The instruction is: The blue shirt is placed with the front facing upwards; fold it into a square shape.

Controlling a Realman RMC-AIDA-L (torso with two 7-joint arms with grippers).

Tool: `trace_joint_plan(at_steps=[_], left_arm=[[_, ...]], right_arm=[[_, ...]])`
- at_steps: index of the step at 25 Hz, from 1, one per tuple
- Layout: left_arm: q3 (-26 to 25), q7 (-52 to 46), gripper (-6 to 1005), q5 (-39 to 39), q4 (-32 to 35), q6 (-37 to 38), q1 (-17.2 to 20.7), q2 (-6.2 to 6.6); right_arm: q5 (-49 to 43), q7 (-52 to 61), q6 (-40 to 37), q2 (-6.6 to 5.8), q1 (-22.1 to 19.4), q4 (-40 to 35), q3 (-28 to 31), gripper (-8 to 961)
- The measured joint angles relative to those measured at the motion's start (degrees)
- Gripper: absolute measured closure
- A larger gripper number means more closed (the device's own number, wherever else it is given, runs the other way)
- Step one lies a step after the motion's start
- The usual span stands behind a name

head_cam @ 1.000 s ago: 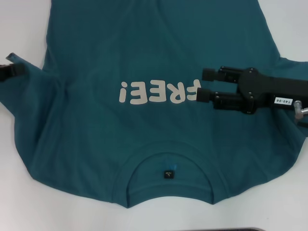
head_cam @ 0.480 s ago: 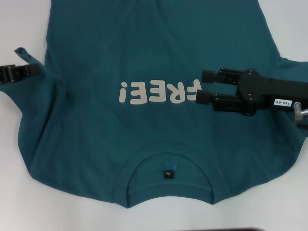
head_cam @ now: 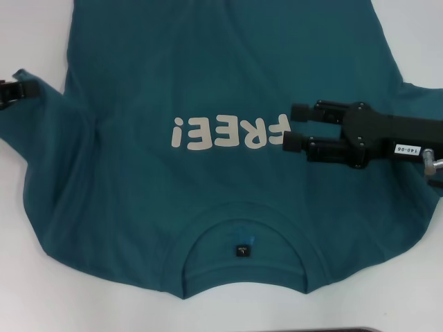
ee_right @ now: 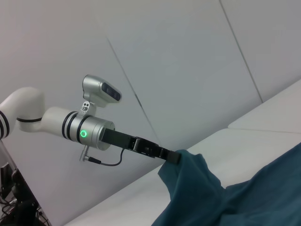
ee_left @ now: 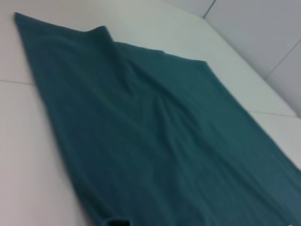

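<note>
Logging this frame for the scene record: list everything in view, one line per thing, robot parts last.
blue shirt: one, dark teal-blue, spread front-up across the table, collar nearest the robot, its left sleeve lifted.
FREE! lettering: one, off-white, on the shirt's chest.
neck label: one, black, inside the collar.
table: one, white, under the shirt.
left gripper: one, black, at the shirt's left sleeve, shut on its edge and holding it raised.
right gripper: one, black, fingers apart, hovering over the chest beside the lettering.

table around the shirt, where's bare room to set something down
Bare table shows nearer than the blue shirt's collar edge, and at both far corners. Crowded: the left pincer grips the sleeve at the left edge; the right pincer hovers open over the lettering.
</note>
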Motion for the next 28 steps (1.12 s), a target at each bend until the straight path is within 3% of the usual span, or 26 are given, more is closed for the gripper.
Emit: trace_joint_plan(at_steps=[19, 28], left_arm=[[-1.9, -0.2, 995, 7.1, -0.3, -3.7, 0.0, 0.89], [-1.3, -1.5, 994, 6.8, -2.4, -0.4, -1.2, -1.17]], right_arm=[[0.2, 0.0, 0.0, 0.00, 0.0, -0.2, -0.1, 181], [0.2, 0.0, 0.0, 0.07, 0.1, -0.2, -0.2, 181]])
